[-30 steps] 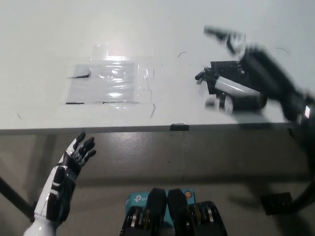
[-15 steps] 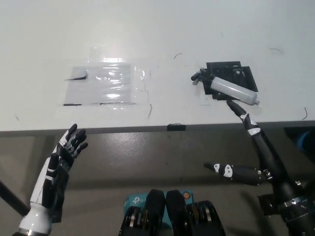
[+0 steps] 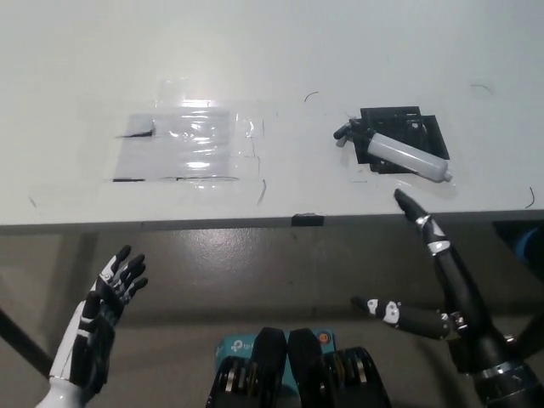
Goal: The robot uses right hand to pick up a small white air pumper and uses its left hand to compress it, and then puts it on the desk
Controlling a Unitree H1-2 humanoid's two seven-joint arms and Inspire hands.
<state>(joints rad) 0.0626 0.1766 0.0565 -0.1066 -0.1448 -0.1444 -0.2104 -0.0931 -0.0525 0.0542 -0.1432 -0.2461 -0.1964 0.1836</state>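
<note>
— So, where is the right hand (image 3: 429,280)?
— Low at about five o'clock, below the bench (image 3: 280,51) edge. It holds nothing; its fingers are spread wide, one tip reaching up toward the edge.
— And the left hand (image 3: 98,319)?
— Resting at about seven o'clock, also below the edge, fingers apart, empty.
— The pump (image 3: 408,158)?
— Lying on its side near the bench's front edge, at roughly two o'clock from centre, just past the right fingertip. It rests across a black base (image 3: 401,121), its dark nozzle end pointing to ten o'clock.
— How would you expect it to handle?
— Light, I'd judge, and stiff along the barrel. The white tube looks smooth, so it may roll or slip. Taking it around the middle of the barrel seems safest, leaving one end free for the left hand to press.
— Anything else around?
— A taped clear sheet (image 3: 191,144) well off toward ten o'clock.
</note>
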